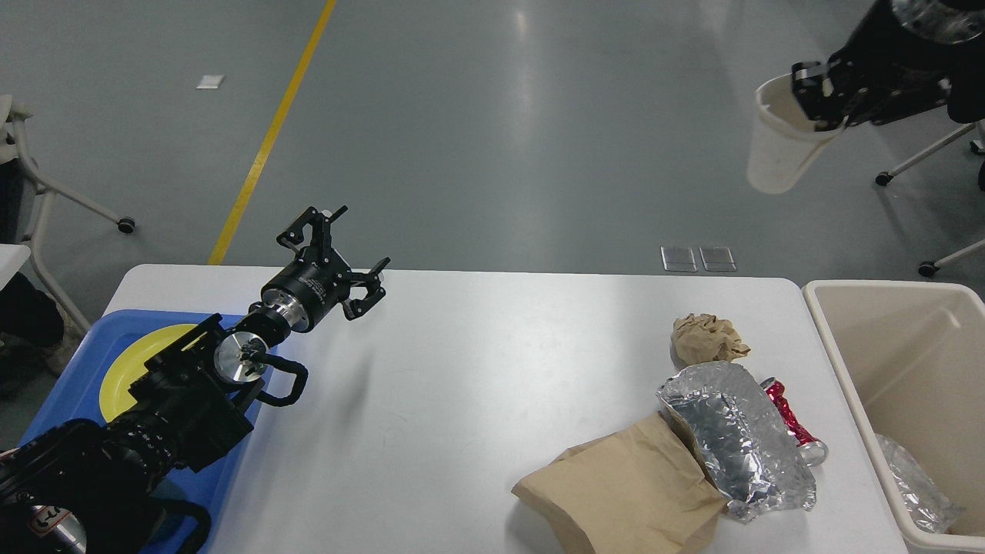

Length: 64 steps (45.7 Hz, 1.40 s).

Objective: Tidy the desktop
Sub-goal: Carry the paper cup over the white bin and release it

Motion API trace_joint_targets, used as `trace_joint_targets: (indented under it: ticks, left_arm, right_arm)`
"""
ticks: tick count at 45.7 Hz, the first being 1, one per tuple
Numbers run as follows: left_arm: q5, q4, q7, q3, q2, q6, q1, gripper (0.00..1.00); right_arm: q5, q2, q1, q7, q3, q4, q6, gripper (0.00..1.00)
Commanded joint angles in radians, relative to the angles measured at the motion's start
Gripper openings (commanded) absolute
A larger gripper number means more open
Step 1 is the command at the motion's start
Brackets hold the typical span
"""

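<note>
The white desktop [462, 385] fills the lower half of the head view. At its right end lie a crumpled brown paper ball [706, 337], a crumpled foil sheet [731, 435], a crushed red can [793, 419] and a brown paper bag [627, 492]. High in the top right corner, my right gripper [819, 96] is shut on the rim of a white paper cup [777, 146], which hangs tilted well above and beyond the table. My left gripper [335, 246] hovers open and empty over the table's far left part.
A blue tray [61, 392] holding a yellow plate [127, 365] sits at the left end under my left arm. A beige bin [908, 385] stands off the table's right edge with clear plastic inside. Chair legs on wheels stand on the floor at far right.
</note>
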Motion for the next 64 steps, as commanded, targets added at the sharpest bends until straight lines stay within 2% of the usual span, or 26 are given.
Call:
trace_joint_targets:
  ticks: [1,5,18,28,33,38,45,51,56,64]
  left_arm:
    - [0.0,0.0,0.0,0.001,0.0,0.0,-0.001,0.97]
    - [0.0,0.0,0.0,0.001,0.0,0.0,-0.001,0.97]
    - [0.0,0.0,0.0,-0.001,0.0,0.0,0.001,0.97]
    - [0.0,0.0,0.001,-0.001,0.0,0.0,-0.001,0.97]
    - [0.0,0.0,0.0,-0.001,0.0,0.0,-0.001,0.97]
    - [0.0,0.0,0.0,-0.001,0.0,0.0,-0.001,0.97]
    - [0.0,0.0,0.0,0.001,0.0,0.0,-0.001,0.97]
    - [0.0,0.0,0.001,-0.001,0.0,0.0,-0.001,0.97]
    - [0.0,0.0,0.001,-0.001,0.0,0.0,-0.001,0.97]
    - [0.0,0.0,0.001,0.001,0.0,0.0,-0.001,0.97]
  right_arm:
    - [-0.023,-0.052,-0.012,-0.002,-0.069,-0.049,-0.041,0.0]
    - [-0.051,-0.115,-0.046,-0.003,-0.111,-0.049,-0.191,0.0]
    - [-0.087,-0.258,-0.236,-0.002,-0.109,-0.047,-0.575,0.0]
    - [-0.066,-0.331,-0.458,0.0,-0.06,-0.055,-0.75,0.0]
    - [-0.064,-0.357,-0.609,0.003,0.027,-0.11,-0.831,0.0]
    - [-0.064,-0.365,-0.819,0.006,0.18,-0.236,-0.877,0.0]
    - [-0.067,-0.338,-1.11,0.011,0.421,-0.492,-0.889,0.0]
    - [-0.069,-0.236,-1.294,0.012,0.566,-0.668,-0.891,0.0]
    - [-0.071,-0.189,-1.362,0.012,0.616,-0.725,-0.891,0.0]
    - [-0.067,-0.156,-1.384,0.012,0.627,-0.725,-0.891,0.0]
